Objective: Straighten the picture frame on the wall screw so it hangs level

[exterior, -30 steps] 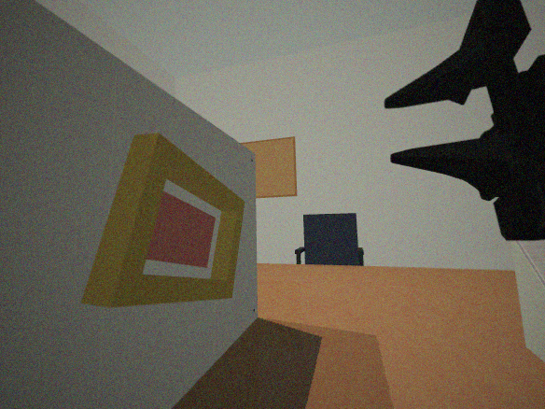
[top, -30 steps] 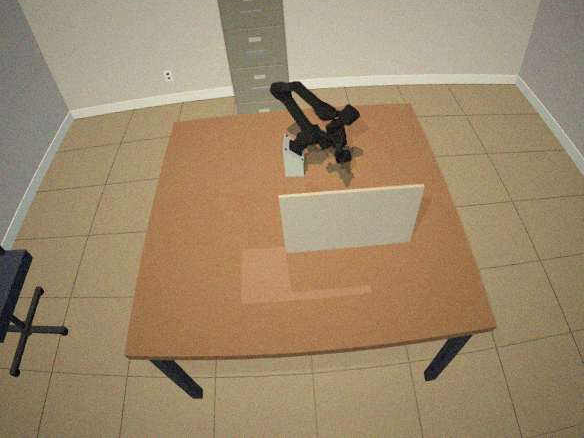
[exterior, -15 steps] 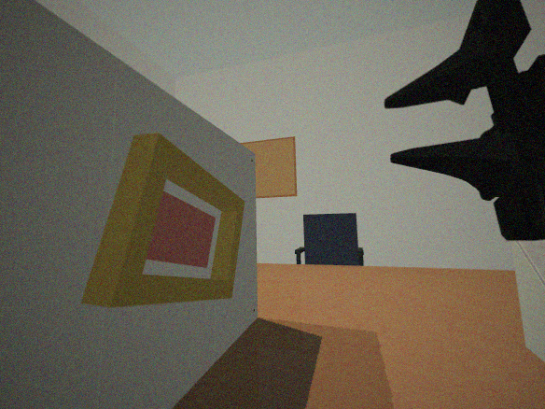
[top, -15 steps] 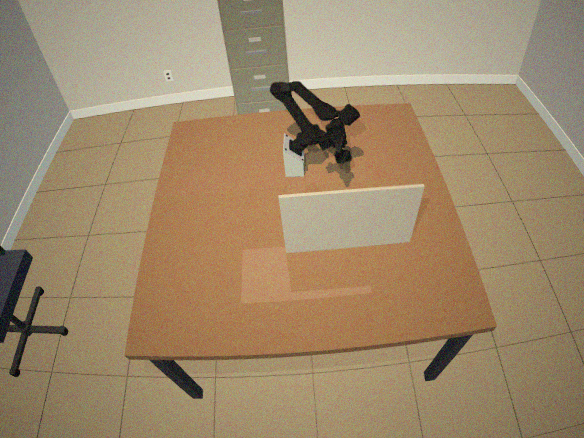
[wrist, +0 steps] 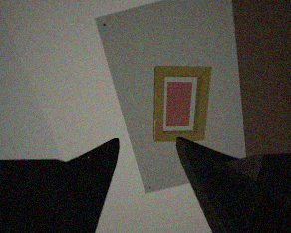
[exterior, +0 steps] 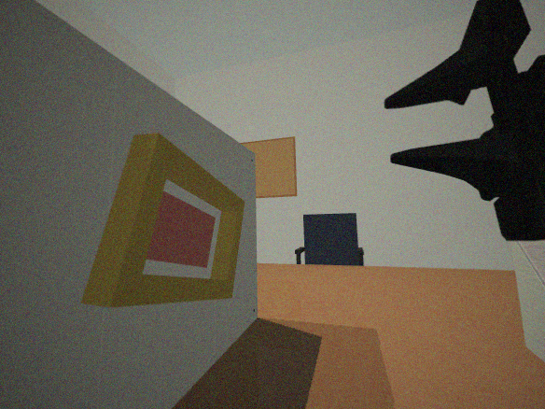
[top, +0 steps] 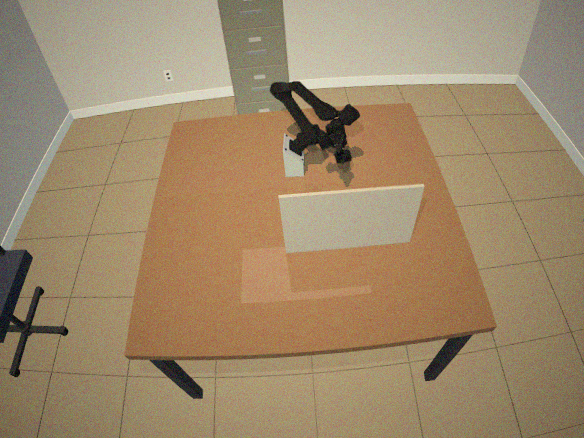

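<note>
From where I'm standing, the gripper has its fingers apart, nothing between them, upper right in the exterior view. The picture frame hangs left of centre there; a sloppy sideways approach could knock it off its screw.

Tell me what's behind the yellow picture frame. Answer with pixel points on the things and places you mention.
Around the frame (exterior: pixel 126 233) (wrist: pixel 200 107) you can see the grey panel (exterior: pixel 51 196) (wrist: pixel 135 115) it hangs against. Whatever lies directly behind it, including the screw and notched strip, is covered in these views.
</note>
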`<state>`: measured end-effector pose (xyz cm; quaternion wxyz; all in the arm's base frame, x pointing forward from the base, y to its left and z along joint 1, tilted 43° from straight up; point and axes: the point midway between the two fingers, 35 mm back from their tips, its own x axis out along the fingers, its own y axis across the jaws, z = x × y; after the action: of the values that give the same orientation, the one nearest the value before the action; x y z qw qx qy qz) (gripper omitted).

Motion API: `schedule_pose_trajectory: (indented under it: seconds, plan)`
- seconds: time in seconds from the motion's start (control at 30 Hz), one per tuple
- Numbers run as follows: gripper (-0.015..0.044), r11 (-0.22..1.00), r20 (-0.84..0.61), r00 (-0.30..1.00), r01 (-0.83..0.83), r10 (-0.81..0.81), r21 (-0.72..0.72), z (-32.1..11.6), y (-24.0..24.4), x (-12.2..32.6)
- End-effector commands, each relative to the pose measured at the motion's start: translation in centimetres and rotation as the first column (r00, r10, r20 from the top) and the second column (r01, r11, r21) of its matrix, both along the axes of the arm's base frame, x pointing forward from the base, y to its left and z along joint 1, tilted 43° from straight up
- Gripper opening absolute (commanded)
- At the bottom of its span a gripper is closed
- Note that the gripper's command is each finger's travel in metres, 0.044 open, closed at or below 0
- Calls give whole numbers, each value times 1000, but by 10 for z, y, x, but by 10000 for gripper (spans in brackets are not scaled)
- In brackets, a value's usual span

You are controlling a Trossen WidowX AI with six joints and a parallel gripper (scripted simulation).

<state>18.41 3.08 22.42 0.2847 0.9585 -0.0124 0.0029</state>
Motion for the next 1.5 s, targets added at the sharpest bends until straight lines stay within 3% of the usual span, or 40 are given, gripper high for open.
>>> schedule_pose_trajectory:
  seconds: [0.0, 0.4, 0.87, 1.47]
  plan:
    - [260, 1000, 6, 1000, 3, -4, 8, 2, -1, -1]
    - [260, 1000, 2, 1000, -2, 2, 1, 0, 3, 4]
    - [260, 999, 50, 998, -41, 41, -1, -27, 22, 75]
    - [260, 999, 53, 998, -43, 43, -2, -25, 23, 85]
